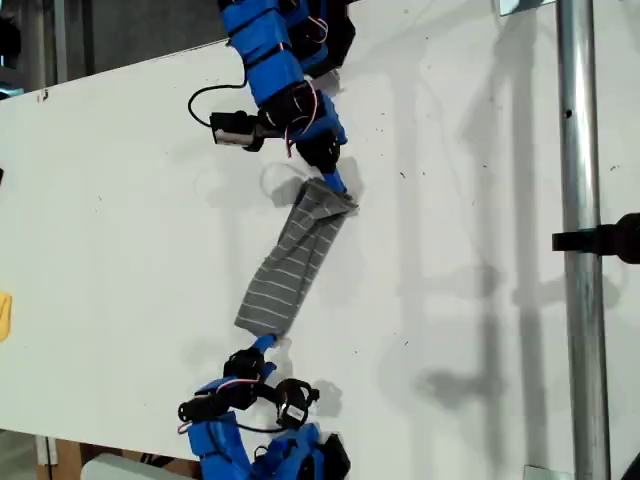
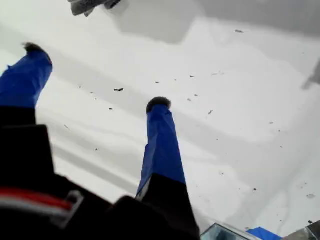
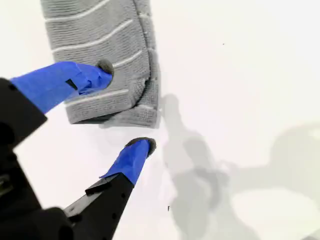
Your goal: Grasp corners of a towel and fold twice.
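Towel (image 1: 295, 265) first: it lies near the middle of the white table (image 1: 120, 220), folded into a long thin strip that runs slanted between the two blue arms. It is soft grey cloth with white stripes, so I think it is light and floppy. It will sag and slide on the smooth table, and its layers may come apart if only the top one is pinched.

The best place to hold looks like a corner (image 3: 150, 117) at the thick end, with both layers inside the jaws.

My second gripper (image 3: 125, 106) is open wide and holds nothing. One finger is over the end of the towel and the other is above the bare table just beside that corner. My first gripper (image 2: 95, 75) is also open wide over bare table, and nothing is between its fingers.

In the exterior view, one arm reaches each end of the strip, but I cannot tell for sure which is which.

Not much is in the way. A metal pole (image 1: 580, 200) stands far off at the exterior view's right, and a small yellow thing (image 1: 4, 315) peeks in at its left edge.
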You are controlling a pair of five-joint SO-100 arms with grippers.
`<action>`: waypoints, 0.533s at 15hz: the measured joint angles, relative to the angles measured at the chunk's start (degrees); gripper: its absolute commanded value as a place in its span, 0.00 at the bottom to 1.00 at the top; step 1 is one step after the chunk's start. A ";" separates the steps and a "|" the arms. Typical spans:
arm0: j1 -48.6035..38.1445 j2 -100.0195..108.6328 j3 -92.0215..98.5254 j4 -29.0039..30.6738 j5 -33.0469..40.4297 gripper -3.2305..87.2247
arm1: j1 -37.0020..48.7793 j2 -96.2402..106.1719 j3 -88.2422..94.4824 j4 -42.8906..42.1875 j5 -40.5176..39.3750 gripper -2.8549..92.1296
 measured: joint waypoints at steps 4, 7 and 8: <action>2.72 45.88 27.86 -5.10 -5.19 0.23 | -19.07 13.54 9.49 5.19 24.35 0.48; 6.50 75.85 45.26 -7.91 -5.36 0.19 | -31.03 15.21 18.28 -2.11 39.29 0.51; 6.68 79.37 47.90 -8.53 -5.10 0.17 | -30.85 15.03 21.01 -5.62 40.52 0.52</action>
